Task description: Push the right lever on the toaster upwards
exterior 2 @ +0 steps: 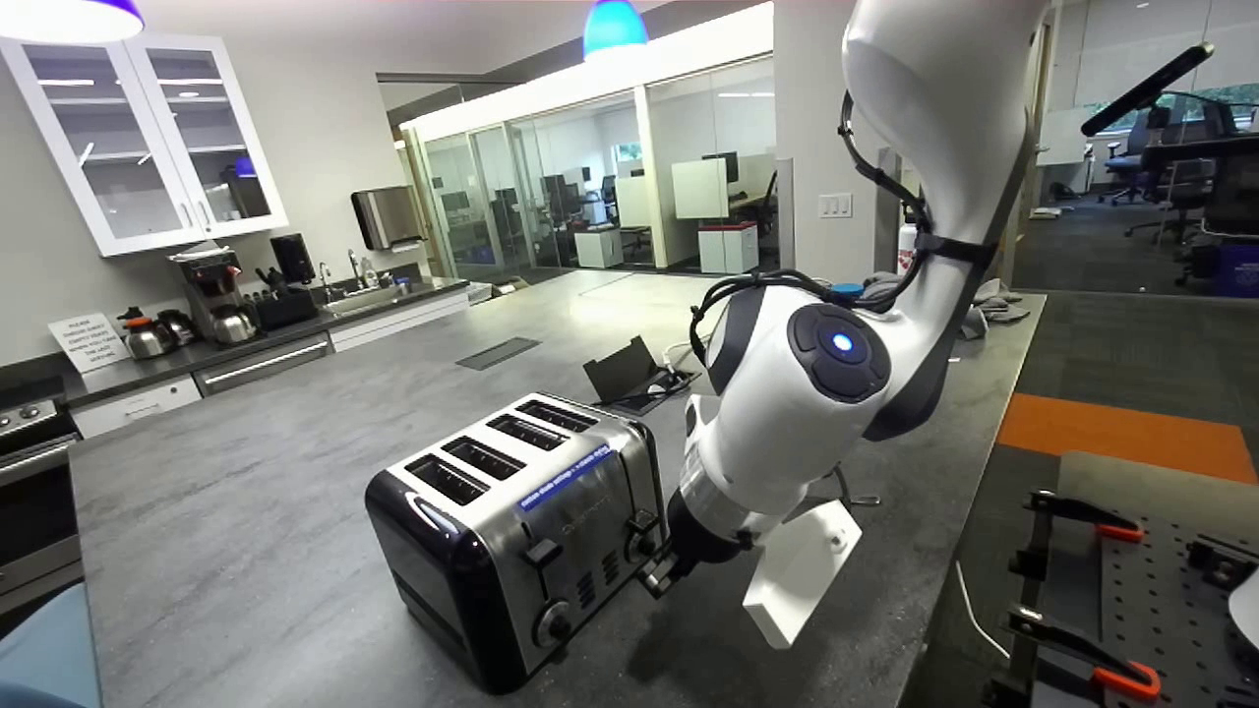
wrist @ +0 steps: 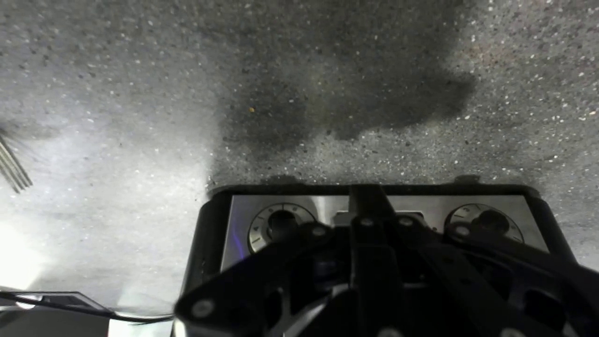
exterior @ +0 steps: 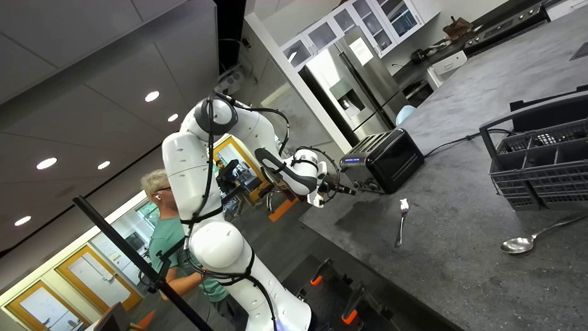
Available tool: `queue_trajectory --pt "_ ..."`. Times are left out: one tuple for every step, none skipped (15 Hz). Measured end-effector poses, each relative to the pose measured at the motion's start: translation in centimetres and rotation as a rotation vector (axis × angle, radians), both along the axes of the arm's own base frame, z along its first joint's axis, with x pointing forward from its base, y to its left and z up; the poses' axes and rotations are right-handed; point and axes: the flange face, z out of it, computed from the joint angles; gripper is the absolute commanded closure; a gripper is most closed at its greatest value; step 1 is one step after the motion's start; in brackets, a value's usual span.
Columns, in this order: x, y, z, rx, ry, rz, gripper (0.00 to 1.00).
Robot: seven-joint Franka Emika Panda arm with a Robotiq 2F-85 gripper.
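Note:
The toaster (exterior: pixel 399 158) stands on the grey counter in both exterior views, its silvery front face (exterior 2: pixel 580 531) turned toward the gripper. In an exterior view, its left lever (exterior 2: pixel 543 553) sits above the left dial (exterior 2: pixel 554 622). Its right lever (exterior 2: pixel 642 521) sits just above the right dial, close to the gripper. My gripper (exterior 2: pixel 659 575) points at the lower front face near the right lever; I cannot tell whether it touches. In the wrist view the gripper (wrist: pixel 372 201) has its fingers together with nothing seen between them, between two dials (wrist: pixel 281 224) (wrist: pixel 491 222). The levers are hidden there.
A fork (exterior: pixel 402 223) lies on the counter (exterior: pixel 450 193) in front of the toaster. A spoon (exterior: pixel 519 245) and a black cutlery basket (exterior: pixel 546 184) are farther along. A cord runs behind the toaster. A person (exterior: pixel 167 239) stands behind the arm.

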Motion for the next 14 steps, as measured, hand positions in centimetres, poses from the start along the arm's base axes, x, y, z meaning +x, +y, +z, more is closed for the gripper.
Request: queue_trajectory --pt "0.0 0.0 0.0 0.000 0.000 0.000 0.99" --pt "0.0 0.0 0.0 0.000 0.000 0.000 1.00" --pt "0.0 0.0 0.0 0.000 0.000 0.000 1.00" --pt "0.0 0.0 0.0 0.000 0.001 0.000 1.00" --pt "-0.1 0.1 -0.1 0.000 0.002 0.002 1.00" --pt "-0.1 0.2 -0.1 0.001 0.002 0.004 1.00" --pt "0.0 0.4 -0.1 0.003 0.001 0.006 1.00" --pt "0.0 0.6 0.0 0.004 -0.001 0.010 1.00" --pt "0.1 0.8 0.0 0.006 -0.003 0.014 1.00" --pt "0.2 1.0 0.1 0.008 -0.005 0.017 1.00" --pt "0.4 1.2 0.1 0.010 -0.007 0.019 1.00" --pt "0.6 1.4 0.0 0.011 -0.008 0.021 1.00" --pt "0.7 1.6 -0.1 0.012 -0.008 0.023 1.00" --pt "0.9 1.7 -0.3 0.011 -0.008 0.027 1.00"
